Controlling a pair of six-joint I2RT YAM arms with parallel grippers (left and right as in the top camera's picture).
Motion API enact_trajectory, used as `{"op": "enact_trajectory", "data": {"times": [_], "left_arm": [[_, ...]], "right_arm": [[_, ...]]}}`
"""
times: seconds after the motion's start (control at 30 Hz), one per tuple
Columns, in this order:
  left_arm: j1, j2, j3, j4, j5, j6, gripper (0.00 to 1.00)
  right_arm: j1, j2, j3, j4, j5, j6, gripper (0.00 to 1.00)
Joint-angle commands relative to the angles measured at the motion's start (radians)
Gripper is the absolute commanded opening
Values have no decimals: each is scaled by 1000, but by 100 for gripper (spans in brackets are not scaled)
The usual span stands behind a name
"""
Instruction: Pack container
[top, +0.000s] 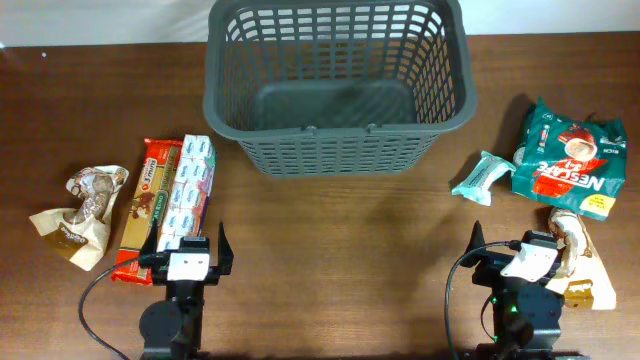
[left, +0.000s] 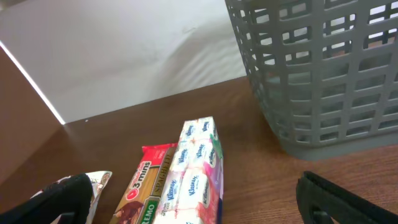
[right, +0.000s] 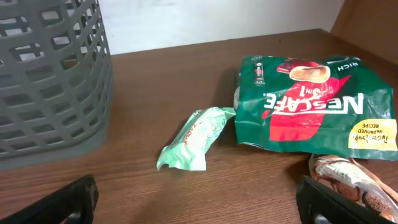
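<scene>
The container (top: 335, 150), a big dark grey basket with slotted sides, stood at the far middle of the table (top: 330, 260), upright and apart from everything else. Its floor showed bare in the overhead view, so by my reading nothing had been packed yet and the whole job was left to do.

Six things lay out on the table. To the left were a crumpled brown-and-cream snack packet (top: 80, 215), a long red spaghetti packet (top: 148, 205) and a pack of tissues (top: 188, 190). The last two lay side by side and touching. To the right were a small mint-green packet (top: 483, 177), a green coffee bag (top: 570, 160) just beside it, and another brown-and-cream packet (top: 580, 265) nearer the front edge.

The left gripper (top: 190, 245) was raised at the front of the table with its jaws spread wide and nothing between them, right by the near ends of the spaghetti and the tissues. The right gripper (right: 196, 190) was also wide open and empty, with the mint-green packet and the coffee bag ahead of it and the second brown packet close at its outer side.

Each arm looked to have three things on its own side to lift into the basket.
</scene>
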Motion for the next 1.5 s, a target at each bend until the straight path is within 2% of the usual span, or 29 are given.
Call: {"op": "enact_trajectory", "data": {"times": [0.0, 1.1, 1.17, 1.27, 1.33, 1.47], "left_arm": [[1, -10, -7, 6, -8, 15, 99], [1, -10, -7, 10, -7, 15, 99], [1, -10, -7, 7, 18, 14, 99], [1, -10, -3, 26, 119, 11, 99], [1, -9, 40, -10, 154, -29, 99], [1, 84, 196, -113, 53, -56, 99]], "right_arm": [[9, -10, -8, 0, 12, 5, 99], [9, -10, -8, 0, 12, 5, 99], [9, -10, -8, 8, 11, 6, 99], [10, -10, -8, 29, -127, 35, 99], [9, -10, -2, 57, -218, 35, 99], [9, 55, 124, 42, -216, 35, 99]]}}
